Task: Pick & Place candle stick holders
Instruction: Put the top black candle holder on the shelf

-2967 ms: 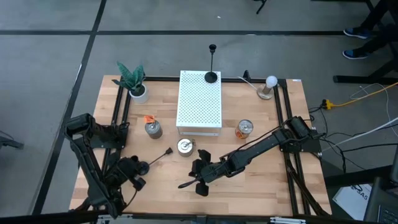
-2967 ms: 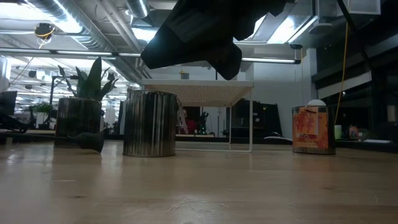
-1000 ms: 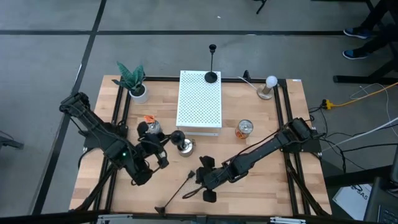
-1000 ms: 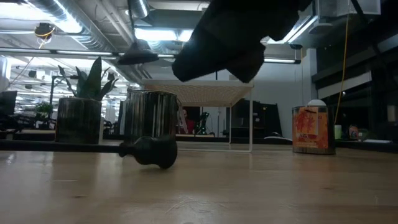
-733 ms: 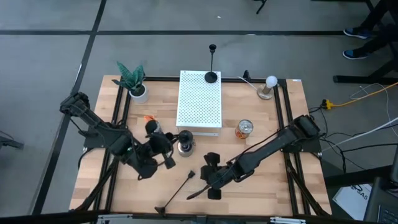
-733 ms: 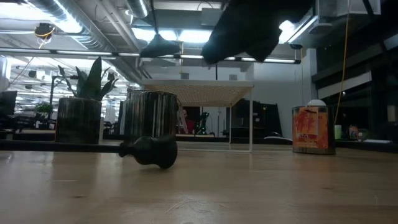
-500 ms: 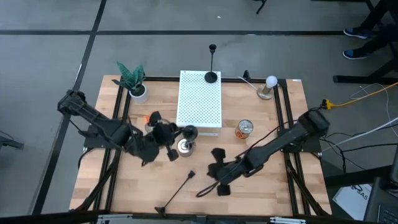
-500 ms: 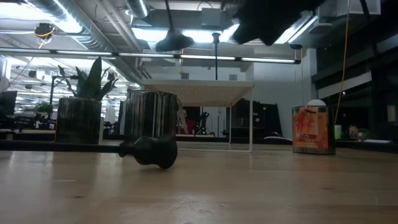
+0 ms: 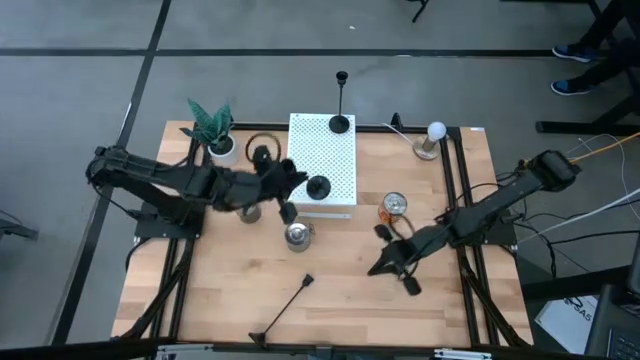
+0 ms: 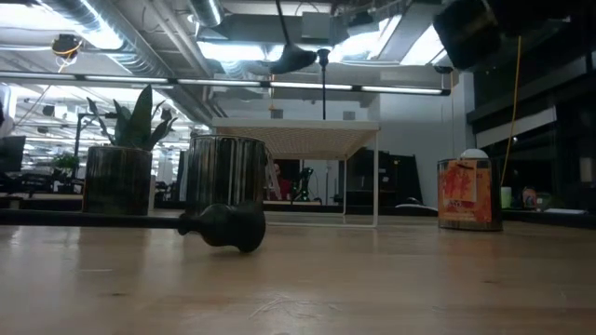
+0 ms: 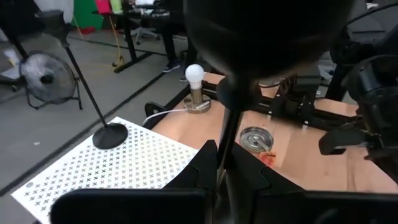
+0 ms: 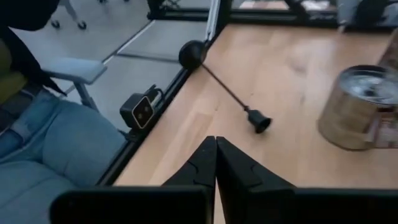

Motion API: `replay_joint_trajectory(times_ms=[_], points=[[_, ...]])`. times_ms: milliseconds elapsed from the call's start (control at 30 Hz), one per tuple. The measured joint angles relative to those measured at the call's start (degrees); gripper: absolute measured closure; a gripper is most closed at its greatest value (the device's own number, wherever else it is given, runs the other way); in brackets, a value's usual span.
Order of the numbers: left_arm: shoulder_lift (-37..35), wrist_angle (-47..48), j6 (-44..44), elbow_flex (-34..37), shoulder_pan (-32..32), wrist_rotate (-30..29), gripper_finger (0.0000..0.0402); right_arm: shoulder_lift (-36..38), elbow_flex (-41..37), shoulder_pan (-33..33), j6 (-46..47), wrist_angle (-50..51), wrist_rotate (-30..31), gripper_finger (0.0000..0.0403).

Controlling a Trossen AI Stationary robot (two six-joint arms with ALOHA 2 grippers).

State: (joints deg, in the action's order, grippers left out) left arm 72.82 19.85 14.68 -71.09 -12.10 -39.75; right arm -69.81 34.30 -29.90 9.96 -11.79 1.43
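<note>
Clamping a candlestick (image 9: pixel 318 187) over the white rack (image 9: pixel 322 205), left end effector (image 9: pixel 288 190); right end effector (image 9: pixel 393 262) closed, at four o'clock

In the high view you look straight down on the whole wooden table (image 9: pixel 250 270), with the left arm at the left and the right arm at the right. In the low view your camera sits at table-top height, facing level across the boards toward the far room; the white perforated stand (image 10: pixel 307 130) and the orange tin (image 10: pixel 465 194) appear here and also from above. The left wrist view looks forward past its own fingers (image 11: pixel 205 168), close over that stand, toward the far right corner. The right wrist view faces the table's near edge, sharing the lying candlestick (image 12: pixel 227 90) with the high view.
</note>
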Motion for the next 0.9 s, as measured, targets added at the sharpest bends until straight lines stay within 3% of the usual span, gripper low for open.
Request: replay_joint_trajectory(times_ms=[267, 433, 533, 900], points=[[0.0, -5.18, -4.21, 0.0, 7.82, 8.12, 0.0391, 12.82, -7.94, 2.44, -4.11, 0.85, -1.59, 0.0385], [0.0, -6.42, -7.48, 0.0, 8.62, 7.0, 0.0391, 22.22, -10.96, 2.93, -7.17, 2.71, -8.75, 0.0397], [0.0, -6.42, -7.48, 0.0, 8.87, 4.78, 0.0391, 27.49, -12.95, 3.76, -8.17, 3.32, -8.9, 0.0397], [0.0, -6.79, -4.94, 0.0, 12.28, 5.3, 0.0389, 39.92, -23.89, 9.44, -9.78, -2.04, -10.54, 0.0389]])
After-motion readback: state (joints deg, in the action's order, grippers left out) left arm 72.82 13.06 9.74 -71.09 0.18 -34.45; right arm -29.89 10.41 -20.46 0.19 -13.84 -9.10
